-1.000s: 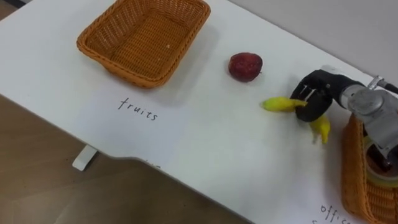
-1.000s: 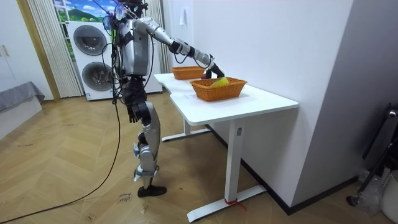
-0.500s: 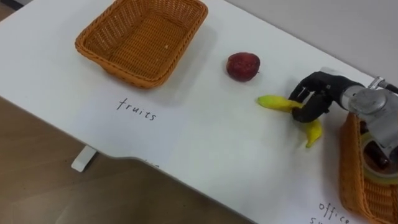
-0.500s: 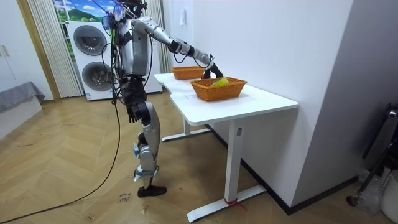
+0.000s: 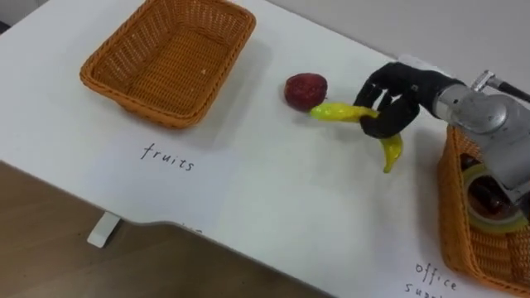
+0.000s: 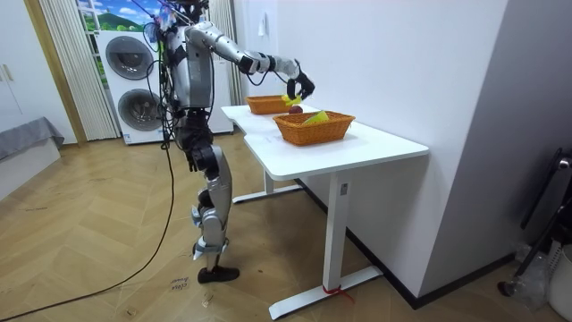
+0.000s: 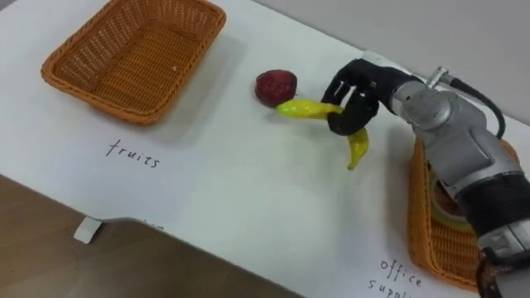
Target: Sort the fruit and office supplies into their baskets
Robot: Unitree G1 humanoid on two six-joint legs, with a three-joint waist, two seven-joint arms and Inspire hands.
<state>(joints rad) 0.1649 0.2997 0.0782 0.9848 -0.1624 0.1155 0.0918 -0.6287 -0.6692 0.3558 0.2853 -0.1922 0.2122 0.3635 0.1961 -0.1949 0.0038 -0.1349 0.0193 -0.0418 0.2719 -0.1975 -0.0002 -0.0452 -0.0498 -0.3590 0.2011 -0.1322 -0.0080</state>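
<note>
The right robot hand (image 5: 396,89) has its fingers curled round a yellow banana bunch (image 5: 338,112), one end jutting to its left and the other hanging below it over the bench (image 5: 290,190). A red apple (image 5: 305,89) lies just left of it, beside the banana tip. Farther left stands an empty basket (image 5: 132,99) with a sheet (image 5: 167,157) handwritten "fruits"; a second basket (image 5: 454,217), its label beginning "office", sits to its right.

Two wicker baskets are counted, the left basket (image 5: 137,103) and the right basket (image 5: 454,219). Two bananas (image 5: 338,112) and one red apple (image 5: 305,89) are counted. Two handwritten labels are seen, the left label (image 5: 167,157) and the right label (image 5: 435,275). One table (image 5: 290,207) is seen.
</note>
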